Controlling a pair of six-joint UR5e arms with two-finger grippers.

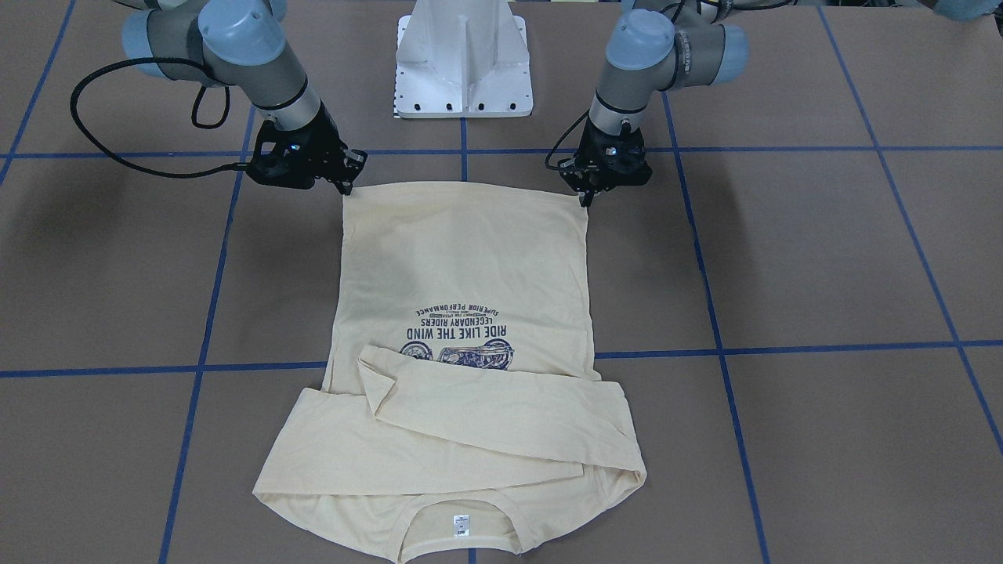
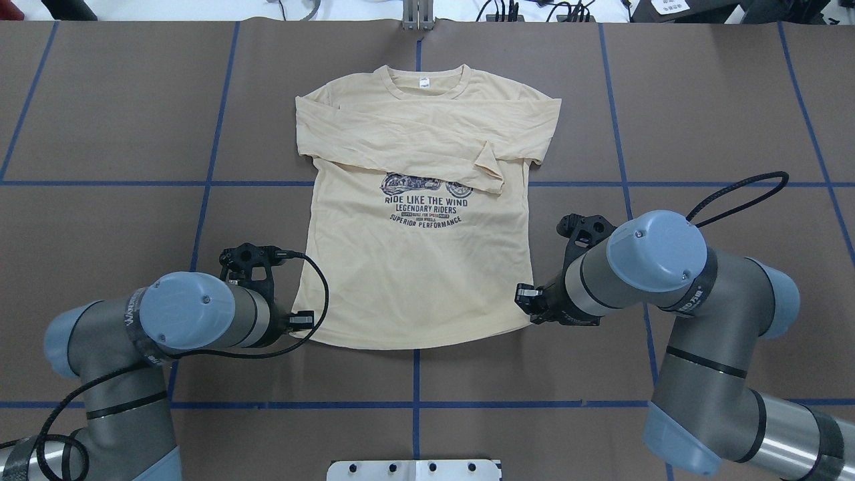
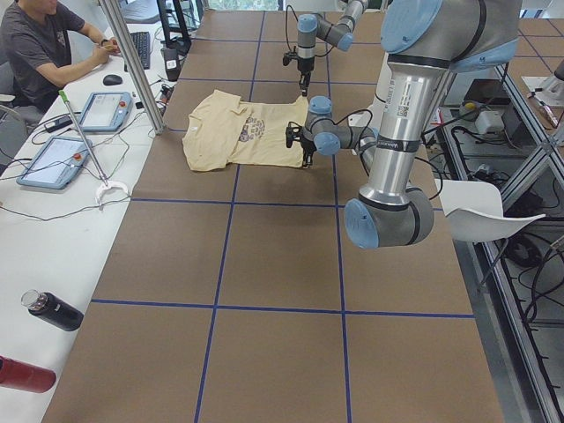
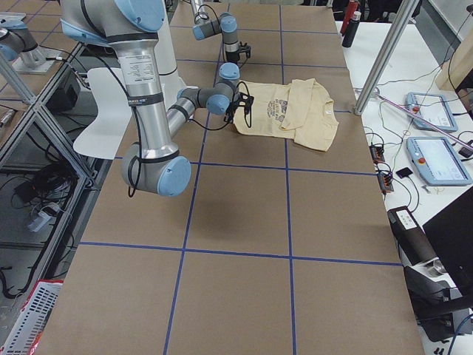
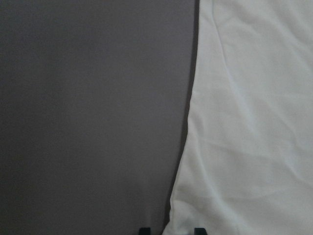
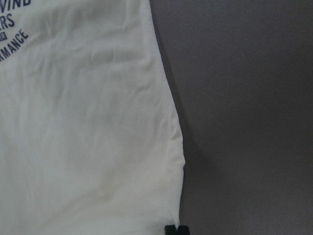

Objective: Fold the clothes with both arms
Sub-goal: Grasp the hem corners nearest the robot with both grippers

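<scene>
Shirt (image 1: 462, 251) flat on surface (image 1: 823, 258), left hand (image 1: 588, 197) grasping 1 o'clock hem corner, right hand (image 1: 346, 185) grasping 11 o'clock corner

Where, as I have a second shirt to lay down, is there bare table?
Bare table lies on the robot's left of the T-shirt, beyond the left arm, and likewise on its right, beyond the right arm. A narrower strip runs between the hem and the white pedestal base. Crowded: the hem corners, where the left fingers and right fingers sit.
</scene>
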